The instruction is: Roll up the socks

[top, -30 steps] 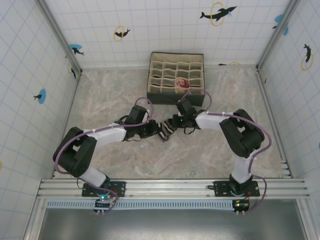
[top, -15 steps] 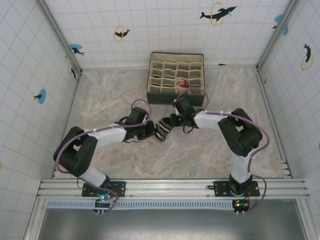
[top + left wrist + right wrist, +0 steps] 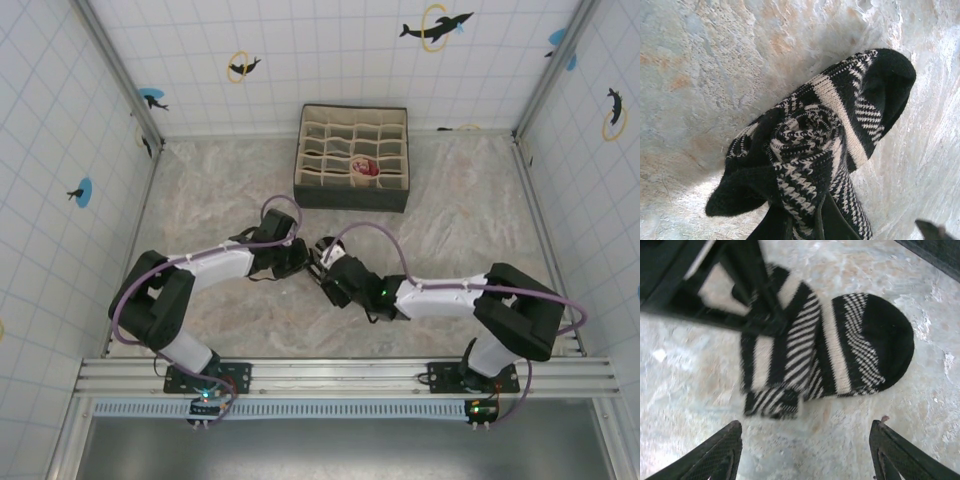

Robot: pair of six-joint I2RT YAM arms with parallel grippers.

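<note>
While the left tool (image 3: 805, 220) is clenching the rolled end of the striped sock (image 3: 830, 350), the right tool (image 3: 805, 450) is hovering released (jaws spread) just short of that sock, which is lying on the counter (image 3: 685, 405) lengthwise across that tool's path.

Left gripper (image 3: 302, 262) is touching striped sock (image 3: 320, 263) mid-table; right gripper (image 3: 331, 274) is hovering just beside it. Gridded organiser box (image 3: 350, 197) is sitting near back wall.
</note>
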